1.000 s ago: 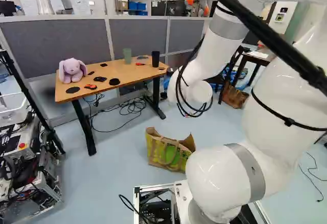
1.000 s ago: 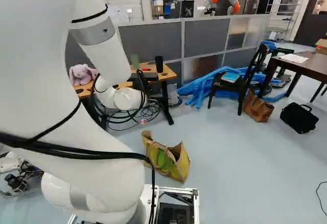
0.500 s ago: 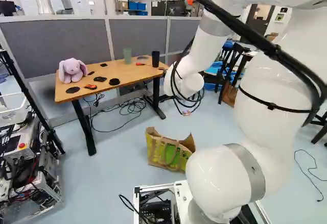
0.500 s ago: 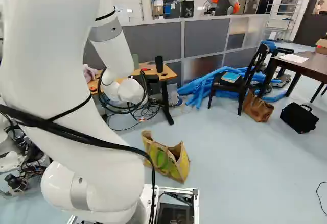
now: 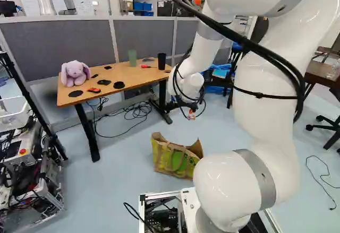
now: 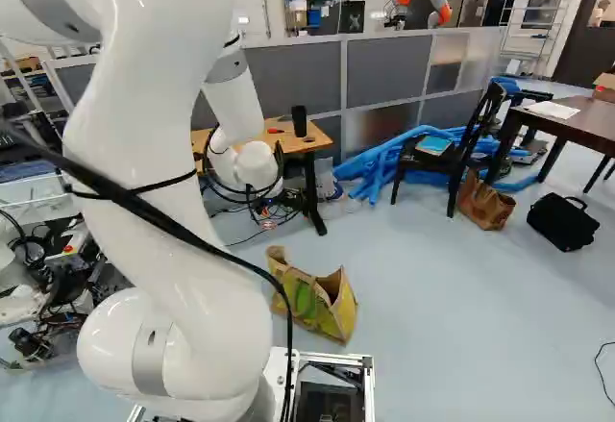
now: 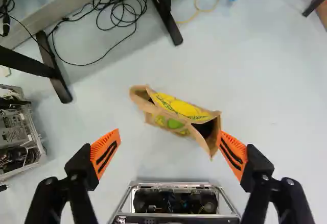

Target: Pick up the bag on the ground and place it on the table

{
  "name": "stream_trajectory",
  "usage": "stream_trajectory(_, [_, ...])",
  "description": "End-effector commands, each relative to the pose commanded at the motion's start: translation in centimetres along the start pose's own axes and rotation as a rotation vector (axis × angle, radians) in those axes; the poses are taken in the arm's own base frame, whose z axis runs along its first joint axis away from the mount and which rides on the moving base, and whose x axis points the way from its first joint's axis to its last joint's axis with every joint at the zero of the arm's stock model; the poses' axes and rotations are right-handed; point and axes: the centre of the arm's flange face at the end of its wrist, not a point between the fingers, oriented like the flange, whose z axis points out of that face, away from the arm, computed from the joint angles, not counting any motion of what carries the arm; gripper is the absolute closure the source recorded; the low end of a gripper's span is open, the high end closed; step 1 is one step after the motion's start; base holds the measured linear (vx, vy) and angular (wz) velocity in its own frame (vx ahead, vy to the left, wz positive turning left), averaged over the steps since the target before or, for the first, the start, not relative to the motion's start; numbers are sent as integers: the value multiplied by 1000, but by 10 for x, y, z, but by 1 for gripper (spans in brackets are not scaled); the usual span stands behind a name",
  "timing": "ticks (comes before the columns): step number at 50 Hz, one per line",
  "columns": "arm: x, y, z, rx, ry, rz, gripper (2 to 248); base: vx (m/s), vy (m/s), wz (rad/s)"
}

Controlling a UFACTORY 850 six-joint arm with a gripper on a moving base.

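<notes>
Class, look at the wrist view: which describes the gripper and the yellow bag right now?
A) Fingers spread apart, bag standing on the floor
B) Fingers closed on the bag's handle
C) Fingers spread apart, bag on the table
A: the gripper holds its fingers wide apart, and the yellow bag stands on the floor.

Allows passage above the bag (image 7: 184, 113) and over floor (image 7: 271, 106) around it. Meets legs (image 7: 61, 87) and cables (image 7: 82, 65) low, toward the table (image 5: 137, 77); base frame (image 7: 176, 219) opposite. On the tabletop, is blocked by the rabbit (image 5: 75, 75) at the left edge, green cup (image 5: 132, 58) and black cup (image 5: 161, 61) toward the far edge. Clears mid near edge.
</notes>
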Motion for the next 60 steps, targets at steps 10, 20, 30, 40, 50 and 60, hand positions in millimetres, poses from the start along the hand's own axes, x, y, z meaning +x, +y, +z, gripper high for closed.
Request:
stream_trajectory(10, [9, -1, 22, -2, -92, 24, 3, 0, 0, 0])
stream_trajectory(20, [22, -1, 43, -4, -124, 40, 3, 0, 0, 0])
stream_trajectory(30, [33, -1, 63, -5, -136, 44, 3, 0, 0, 0])
stream_trajectory(40, [39, -1, 81, -7, -148, 45, 3, 0, 0, 0])
stream_trajectory(50, [42, -2, 98, -8, -161, 45, 3, 0, 0, 0])
stream_trajectory(60, [41, -1, 113, -10, -177, 46, 3, 0, 0, 0])
